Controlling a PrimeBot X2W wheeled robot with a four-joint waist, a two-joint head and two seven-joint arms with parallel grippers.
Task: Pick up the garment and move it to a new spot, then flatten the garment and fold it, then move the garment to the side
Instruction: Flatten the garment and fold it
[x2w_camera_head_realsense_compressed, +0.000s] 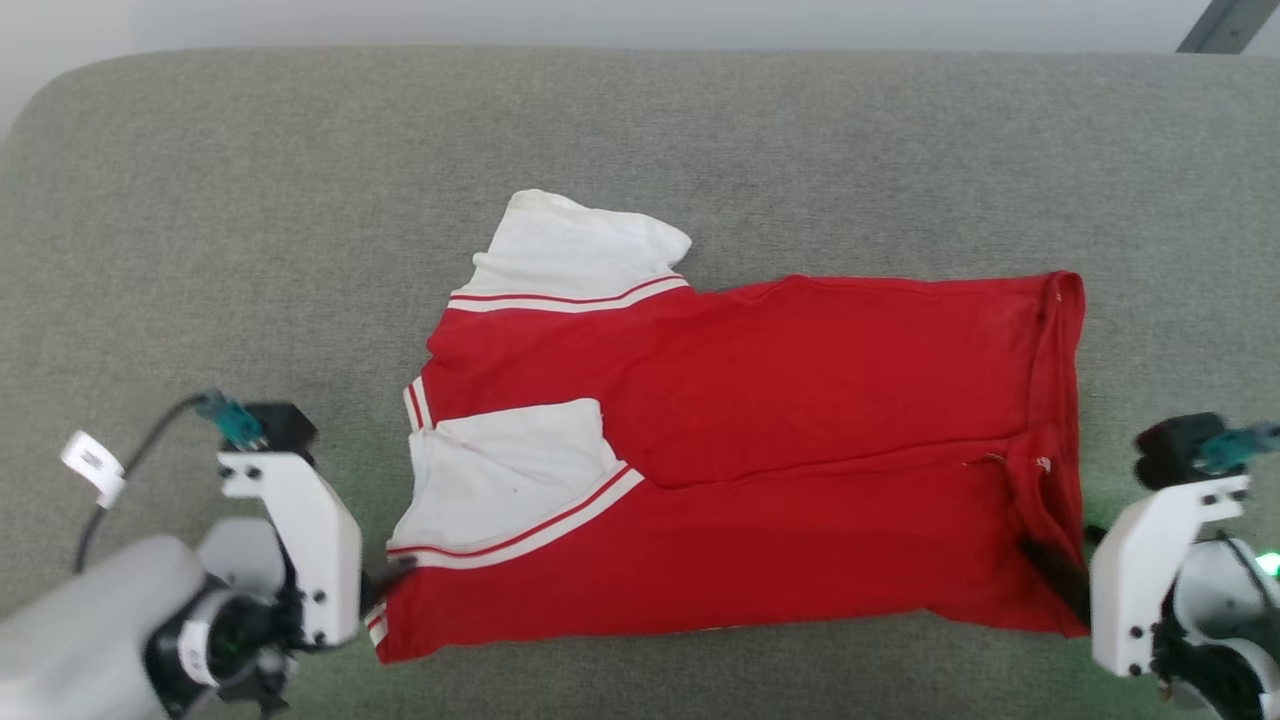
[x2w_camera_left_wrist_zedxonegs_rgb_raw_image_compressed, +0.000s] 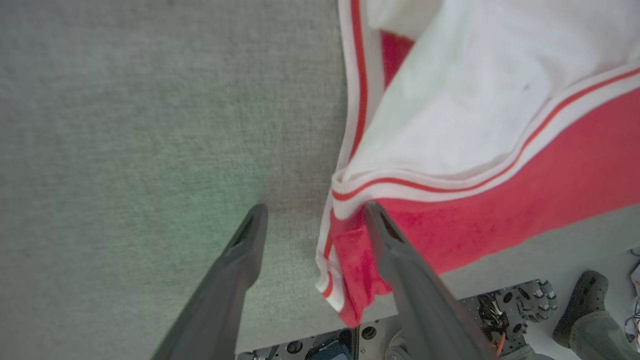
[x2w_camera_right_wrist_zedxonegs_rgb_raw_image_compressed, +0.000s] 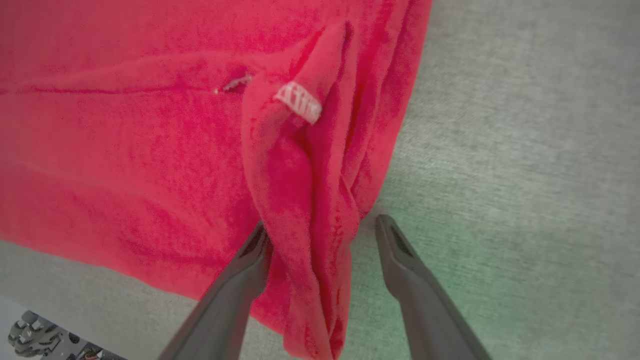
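**1. Garment position.** The red jersey T-shirt (x2w_camera_head_realsense_compressed: 800, 400) lies flat on the grey padded surface (x2w_camera_head_realsense_compressed: 300, 180), close to its front edge. The neck end points to the robot's left and the hem to its right. The near side is turned over onto the body, with 1 white sleeve (x2w_camera_head_realsense_compressed: 510, 470) on top. The far sleeve (x2w_camera_head_realsense_compressed: 575, 250) lies spread out at the back. Judgement: 1 lengthwise fold is in place. The 2 grippers sit at the 2 ends of the near edge so that both ends can be lifted together and the crease stays straight.

**2. Left end.** The left gripper (x2w_camera_left_wrist_zedxonegs_rgb_raw_image_compressed: 314, 217) has its fingers spread wide and grips nothing. The outer finger (x2w_camera_left_wrist_zedxonegs_rgb_raw_image_compressed: 245, 250) is over bare surface. The other finger (x2w_camera_left_wrist_zedxonegs_rgb_raw_image_compressed: 397, 250) lies over red cloth just below the striped trim (x2w_camera_left_wrist_zedxonegs_rgb_raw_image_compressed: 450, 185). The shirt's corner edge sits in the gap between them.

**3. Right end.** The right gripper (x2w_camera_right_wrist_zedxonegs_rgb_raw_image_compressed: 322, 232) is likewise spread and not clamped. 1 finger (x2w_camera_right_wrist_zedxonegs_rgb_raw_image_compressed: 247, 275) touches the side of the bunched hem ridge (x2w_camera_right_wrist_zedxonegs_rgb_raw_image_compressed: 305, 200). The other finger (x2w_camera_right_wrist_zedxonegs_rgb_raw_image_compressed: 400, 260) is over bare surface just beside the ridge. The ridge, which carries a small white label (x2w_camera_right_wrist_zedxonegs_rgb_raw_image_compressed: 298, 102), runs into the gap. Judgement: closing here would pinch several layers at once.
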